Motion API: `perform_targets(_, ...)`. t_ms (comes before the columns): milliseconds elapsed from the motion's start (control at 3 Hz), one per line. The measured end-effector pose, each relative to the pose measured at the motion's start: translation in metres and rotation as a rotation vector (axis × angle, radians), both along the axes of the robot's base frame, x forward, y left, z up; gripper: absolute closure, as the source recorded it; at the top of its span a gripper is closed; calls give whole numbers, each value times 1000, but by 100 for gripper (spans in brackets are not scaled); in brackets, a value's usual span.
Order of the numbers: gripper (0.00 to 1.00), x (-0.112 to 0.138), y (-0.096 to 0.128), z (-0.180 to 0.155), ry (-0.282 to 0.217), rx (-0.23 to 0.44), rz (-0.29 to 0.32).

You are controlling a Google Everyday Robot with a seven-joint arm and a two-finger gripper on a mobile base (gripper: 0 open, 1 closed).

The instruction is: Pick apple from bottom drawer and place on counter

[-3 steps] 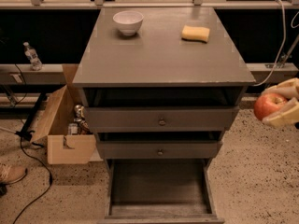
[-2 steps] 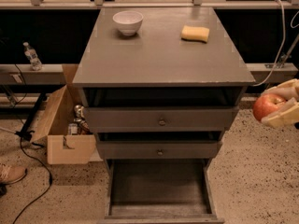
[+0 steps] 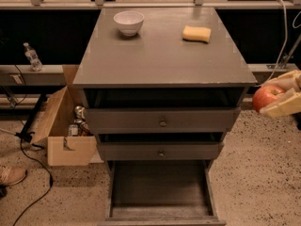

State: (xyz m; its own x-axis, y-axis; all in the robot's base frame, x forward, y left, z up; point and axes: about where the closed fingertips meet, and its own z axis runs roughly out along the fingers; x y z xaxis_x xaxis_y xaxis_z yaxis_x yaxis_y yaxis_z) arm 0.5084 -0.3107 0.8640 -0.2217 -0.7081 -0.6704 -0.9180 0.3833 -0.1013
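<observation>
Small round red apple (image 3: pixel 263 97) is gripped in the beige two-finger claw (image 3: pixel 275 98), clenched on it, out past the cabinet's right side. It is not yet over the grey-brown top surface (image 3: pixel 160 55), and the deep bottom drawer (image 3: pixel 160 187) is left open.

Risks:
- The surface's right edge could be clipped if lift is insufficient.
- The apple could roll off if released near the edge.
- The yellow sponge (image 3: pixel 196 33) could be knocked.
</observation>
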Motion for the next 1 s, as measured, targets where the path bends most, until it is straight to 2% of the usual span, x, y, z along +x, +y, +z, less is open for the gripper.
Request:
perform_targets(333,100,35,3,34,-17,7,-78)
perform_targets(667,100,66,7,52,15,24,-165)
perform_targets(1000,100,101,24,57,84,36,-239)
